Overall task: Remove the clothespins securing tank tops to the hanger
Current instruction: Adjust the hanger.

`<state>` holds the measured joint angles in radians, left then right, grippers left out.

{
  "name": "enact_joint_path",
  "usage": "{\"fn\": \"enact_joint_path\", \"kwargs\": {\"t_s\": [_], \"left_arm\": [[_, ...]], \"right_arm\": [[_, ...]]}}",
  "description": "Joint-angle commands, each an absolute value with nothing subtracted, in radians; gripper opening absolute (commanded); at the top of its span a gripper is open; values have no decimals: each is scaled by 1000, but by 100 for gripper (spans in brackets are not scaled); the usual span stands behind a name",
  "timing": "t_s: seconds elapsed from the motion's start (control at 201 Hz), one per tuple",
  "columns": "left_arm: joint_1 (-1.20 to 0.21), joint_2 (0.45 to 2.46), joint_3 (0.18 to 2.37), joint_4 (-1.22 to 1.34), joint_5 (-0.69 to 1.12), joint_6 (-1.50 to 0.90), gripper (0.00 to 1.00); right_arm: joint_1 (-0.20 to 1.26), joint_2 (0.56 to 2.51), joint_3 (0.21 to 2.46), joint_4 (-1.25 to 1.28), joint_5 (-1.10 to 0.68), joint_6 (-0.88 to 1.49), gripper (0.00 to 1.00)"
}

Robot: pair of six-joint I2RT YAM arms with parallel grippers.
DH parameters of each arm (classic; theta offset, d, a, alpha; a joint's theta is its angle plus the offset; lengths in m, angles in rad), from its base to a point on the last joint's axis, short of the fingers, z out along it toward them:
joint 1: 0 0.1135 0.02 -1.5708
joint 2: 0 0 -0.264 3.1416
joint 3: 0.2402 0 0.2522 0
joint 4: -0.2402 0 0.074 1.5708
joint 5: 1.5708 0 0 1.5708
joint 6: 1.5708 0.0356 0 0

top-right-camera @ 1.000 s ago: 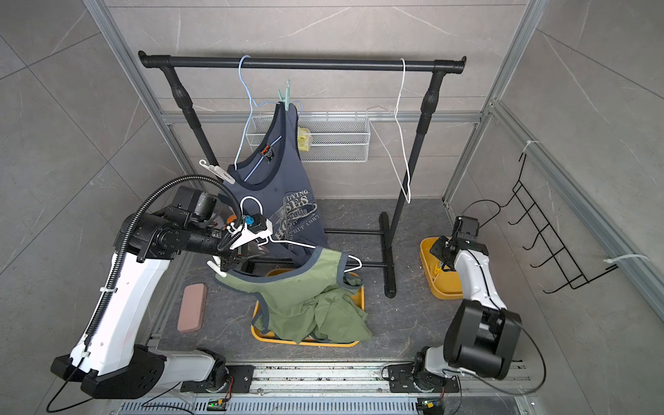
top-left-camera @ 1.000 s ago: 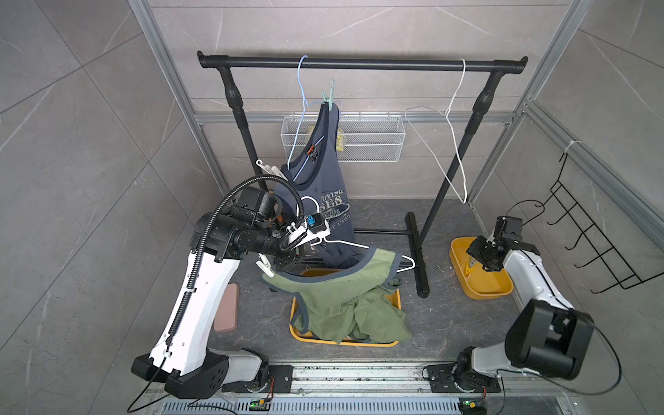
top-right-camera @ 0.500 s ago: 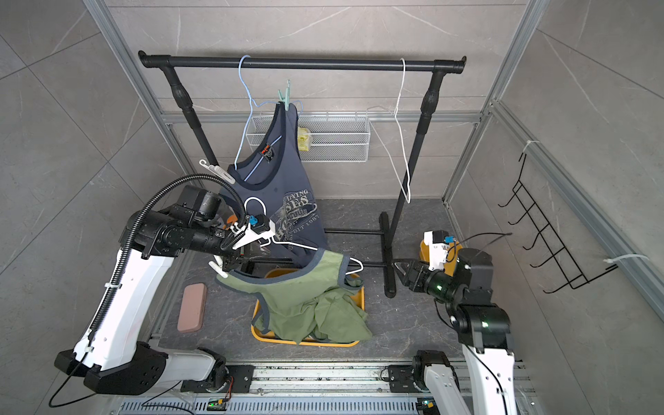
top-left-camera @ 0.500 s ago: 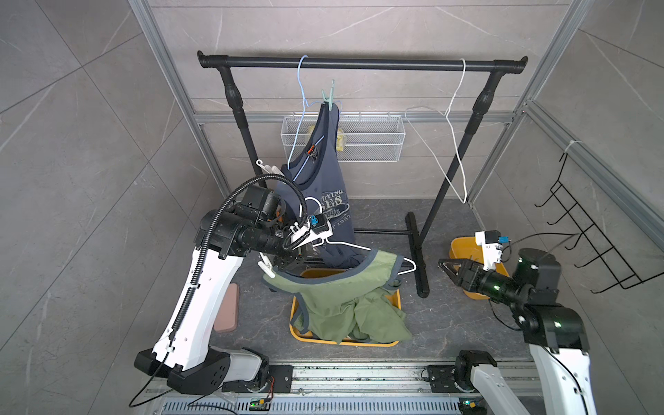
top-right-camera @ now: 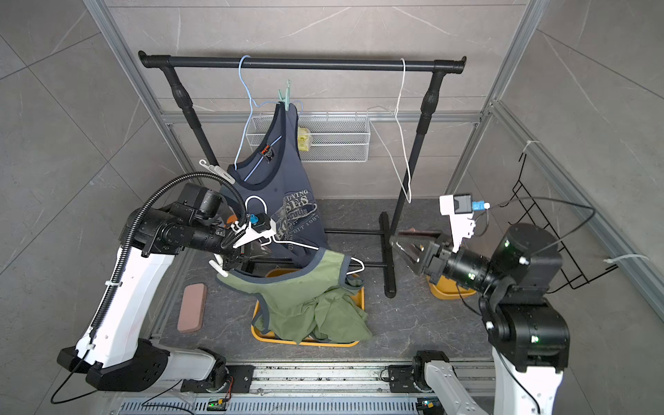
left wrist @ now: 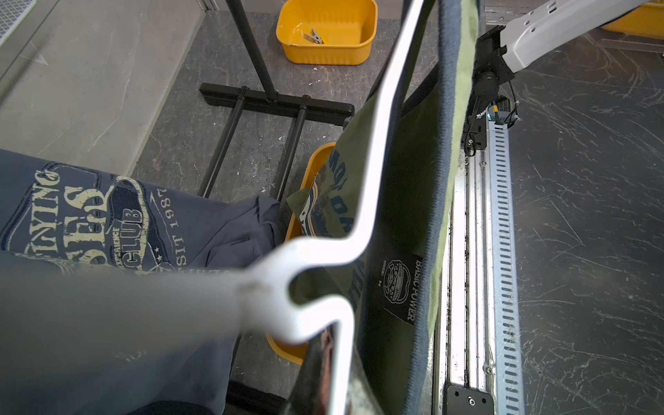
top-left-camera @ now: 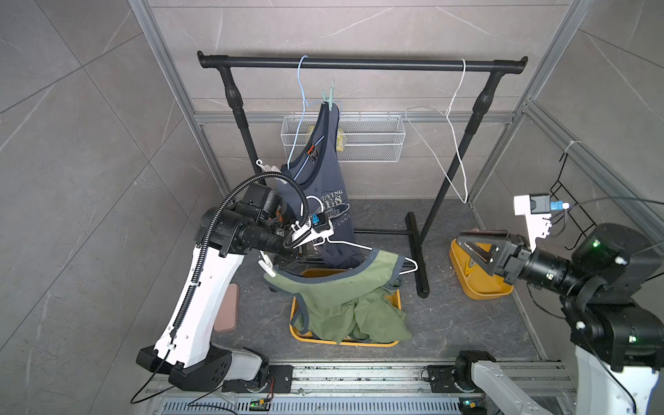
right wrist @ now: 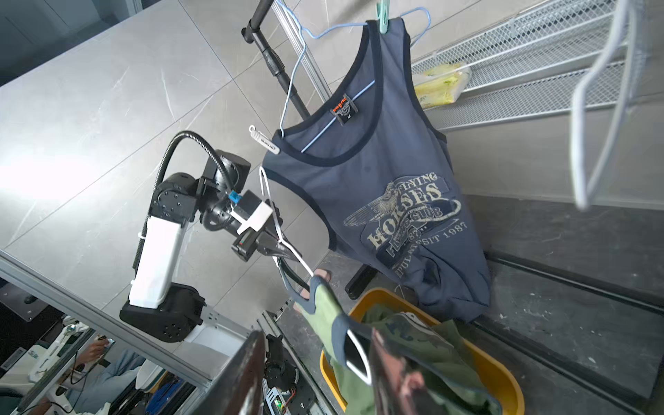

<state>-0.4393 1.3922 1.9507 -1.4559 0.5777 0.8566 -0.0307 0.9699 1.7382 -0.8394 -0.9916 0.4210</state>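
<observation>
Left gripper (right wrist: 276,248) jaws clamped on white wire hanger (left wrist: 273,284) holding olive green tank top (top-left-camera: 345,294); right gripper (top-left-camera: 474,251) jaws apart, empty. Pale clothespin (left wrist: 314,37) in yellow plastic tub (left wrist: 325,54): clear only in left wrist view.

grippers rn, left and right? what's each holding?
Left gripper: closed, holding the white hanger.
Right gripper: open, empty.
</observation>
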Motion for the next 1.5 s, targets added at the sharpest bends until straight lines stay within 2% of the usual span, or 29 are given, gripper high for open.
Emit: {"fn": "enact_joint_path", "kwargs": {"t_s": [0.0,0.09,0.194,0.294,0.328,0.408,0.483,0.652,0.801,0.99,1.035,1.105,1.159,1.194,1.378,1.498], "left_arm": [[-448,1390,1990,-1457,609,852,0],[-448,1392,1994,-1453,601,850,0],[-452,1391,1999,-1451,598,850,0],[-452,1386,2005,-1447,594,850,0],[-453,1385,2010,-1448,593,850,0],[-453,1381,2020,-1455,594,857,0],[-455,1379,2023,-1465,594,868,0],[-464,1385,2028,-1487,604,889,0],[-472,1387,2021,-1496,593,898,0],[-477,1384,2027,-1507,599,905,0],[-478,1384,2035,-1512,608,905,0],[-481,1385,2043,-1514,616,902,0],[-483,1385,2043,-1514,618,900,0],[-484,1384,2042,-1514,617,901,0],[-483,1375,2024,-1514,606,903,0],[-484,1367,2044,-1529,560,924,15]], "right_arm": [[24,1110,1892,-770,-979,433,50],[190,1277,2138,-894,-842,334,50],[431,1546,2558,-1187,-652,175,49],[579,1747,2879,-1439,-523,72,44],[619,1731,2825,-1436,-480,55,44],[717,1633,2537,-1314,-355,34,46],[763,1590,2395,-1258,-343,30,46],[882,1597,2293,-1247,-221,27,47],[923,1614,2273,-1258,-174,24,46],[933,1610,2224,-1243,-203,23,44],[937,1624,2220,-1249,-209,18,41],[940,1639,2218,-1247,-210,10,29],[939,1644,2214,-1236,-209,6,14],[939,1642,2208,-1224,-207,1,0],[940,1600,2144,-1138,-190,-38,0],[939,1559,2094,-1091,-182,-70,0]]}}
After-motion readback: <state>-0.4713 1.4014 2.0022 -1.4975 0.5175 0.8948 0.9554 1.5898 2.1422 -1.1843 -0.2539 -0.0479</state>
